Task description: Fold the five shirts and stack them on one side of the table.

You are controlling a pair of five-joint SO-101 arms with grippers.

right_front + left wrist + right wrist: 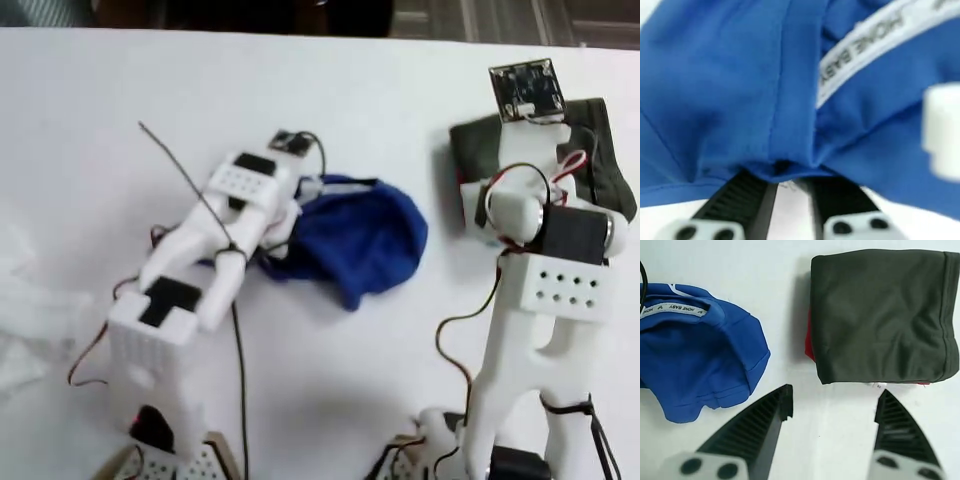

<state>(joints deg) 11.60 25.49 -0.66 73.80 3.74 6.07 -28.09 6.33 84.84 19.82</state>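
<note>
left gripper (785, 176) pinched closed on an edge of the blue shirt (365, 240) | blue shirt crumpled mid-table (90, 110) | right gripper (836, 392) jaws wide apart, holding nothing, near the folded dark shirt (880, 315) | red shirt (809, 347) edge peeks from under dark shirt

Left gripper (787, 177) pinched closed, arm stretched low, right gripper (836, 392) spread wide

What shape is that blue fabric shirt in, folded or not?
Not folded: the blue fabric shirt lies bunched in a rumpled heap, unlike the squared dark green shirt.
</note>
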